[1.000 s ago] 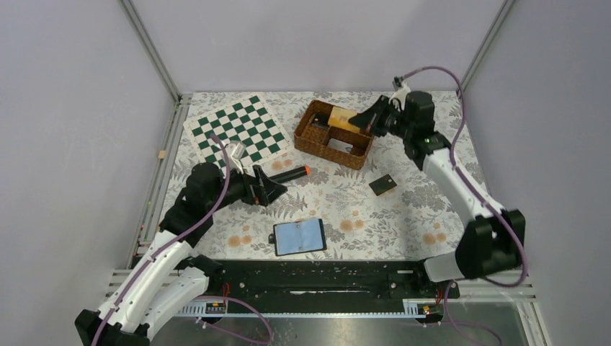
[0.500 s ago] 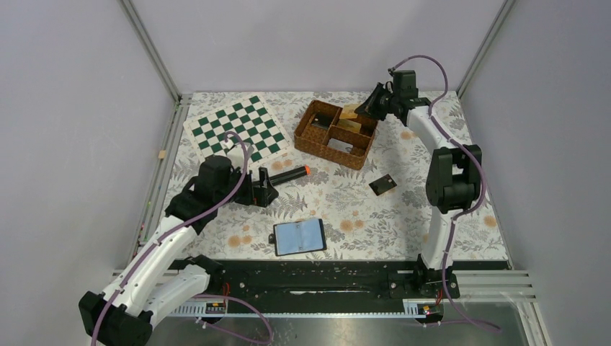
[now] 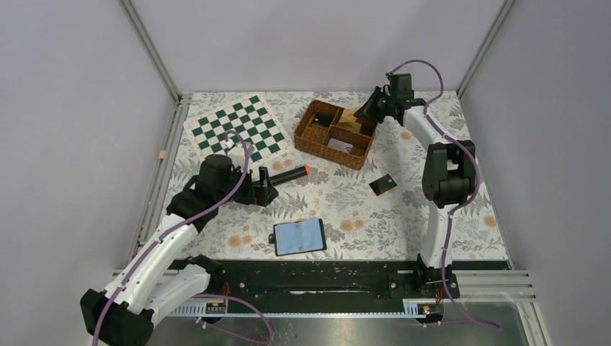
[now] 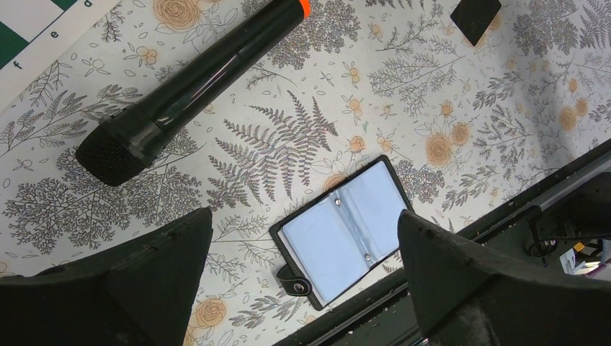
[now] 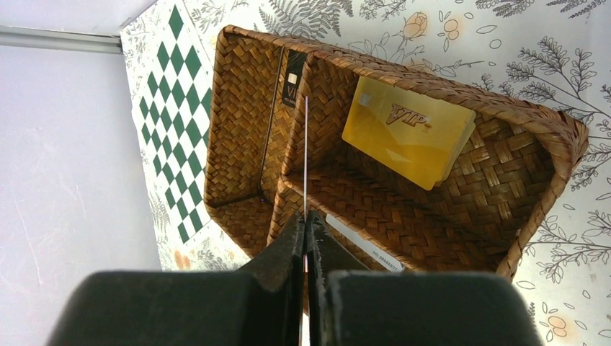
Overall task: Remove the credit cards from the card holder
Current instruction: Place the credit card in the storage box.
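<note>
**Right gripper (image 5: pixel 305 216) reaching in over the basket (image 5: pixel 519 166) with a thin card (image 5: pixel 305 144)**

Since a second ago the right arm is folding its elbow up and reaching farther over the basket, while the left arm is now holding still.

The right gripper is clamping shut on the thin card, which is showing edge-on, so its colour cannot be told. The card's long axis is running straight ahead of the fingertips. It is hanging over the compartment with the yellow cards. The drop is probably turning on that relation, because the place of the fingers is deciding which compartment takes the card. Just right of the held edge a stack of yellow cards (image 5: pixel 407 130) is leaning in one compartment. Just left of it a dark card (image 5: pixel 292 76) is standing against the divider. A pale card (image 5: pixel 360 244) is lying in the compartment nearest the fingers.

The left gripper (image 4: pixel 304 216) is hanging with its jaws wide apart, holding nothing. The card holder (image 4: pixel 346 234) is lying open directly below and between those jaws, its long axis slanting across them. The left arm is therefore the nearer one, and the right gripper is well apart from the holder. Whether its blue-grey pockets are holding any cards cannot be told.

Counting:
- one card holder
- at least six cards: one pinched, at least four in the basket, and one loose dark card (image 4: pixel 475 16) lying on the cloth (image 4: pixel 288 130) ahead and right of the left gripper
- one basket
- one black cylinder (image 4: pixel 194 79)
- one chessboard (image 3: pixel 241 130)
</note>
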You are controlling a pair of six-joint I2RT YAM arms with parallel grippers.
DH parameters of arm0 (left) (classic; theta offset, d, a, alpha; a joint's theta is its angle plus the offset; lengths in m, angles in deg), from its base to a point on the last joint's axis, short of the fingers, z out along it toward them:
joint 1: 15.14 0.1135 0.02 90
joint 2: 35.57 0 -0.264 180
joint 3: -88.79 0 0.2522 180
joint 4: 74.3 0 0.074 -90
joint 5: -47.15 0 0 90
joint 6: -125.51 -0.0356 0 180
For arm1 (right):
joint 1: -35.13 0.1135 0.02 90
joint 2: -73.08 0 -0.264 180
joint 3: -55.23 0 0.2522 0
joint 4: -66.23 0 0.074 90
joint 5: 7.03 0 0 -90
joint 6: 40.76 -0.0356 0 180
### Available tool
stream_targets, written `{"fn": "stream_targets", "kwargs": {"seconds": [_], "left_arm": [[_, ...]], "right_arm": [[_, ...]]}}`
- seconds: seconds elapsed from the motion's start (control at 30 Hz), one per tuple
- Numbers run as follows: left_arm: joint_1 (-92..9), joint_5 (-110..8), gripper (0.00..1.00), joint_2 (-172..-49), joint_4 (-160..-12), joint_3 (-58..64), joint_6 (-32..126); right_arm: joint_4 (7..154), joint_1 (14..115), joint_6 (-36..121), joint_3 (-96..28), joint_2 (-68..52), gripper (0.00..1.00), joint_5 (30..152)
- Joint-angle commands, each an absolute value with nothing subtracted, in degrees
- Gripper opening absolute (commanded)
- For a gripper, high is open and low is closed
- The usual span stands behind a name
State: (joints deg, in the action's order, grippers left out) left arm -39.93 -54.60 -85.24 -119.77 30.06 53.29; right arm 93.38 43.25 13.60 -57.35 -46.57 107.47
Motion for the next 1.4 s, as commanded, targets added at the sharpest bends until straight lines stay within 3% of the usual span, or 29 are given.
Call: {"fn": "stream_targets", "kwargs": {"seconds": [0.0,0.87,1.37], "left_arm": [[-39.2,-55.7,0.99,-85.5,-117.3,28.4,53.6],[-39.1,-57.5,0.99,-84.2,-117.4,28.4,54.1],[-39.0,-57.4,0.99,-84.4,-117.4,28.4,54.1]], "right_arm": [[91.3,43.1,12.8,-59.8,-48.2,0.0,107.2],[88.2,43.1,6.8,-63.2,-55.8,0.0,107.5],[90.0,43.1,6.8,-71.2,-63.2,0.01,110.9]]}}
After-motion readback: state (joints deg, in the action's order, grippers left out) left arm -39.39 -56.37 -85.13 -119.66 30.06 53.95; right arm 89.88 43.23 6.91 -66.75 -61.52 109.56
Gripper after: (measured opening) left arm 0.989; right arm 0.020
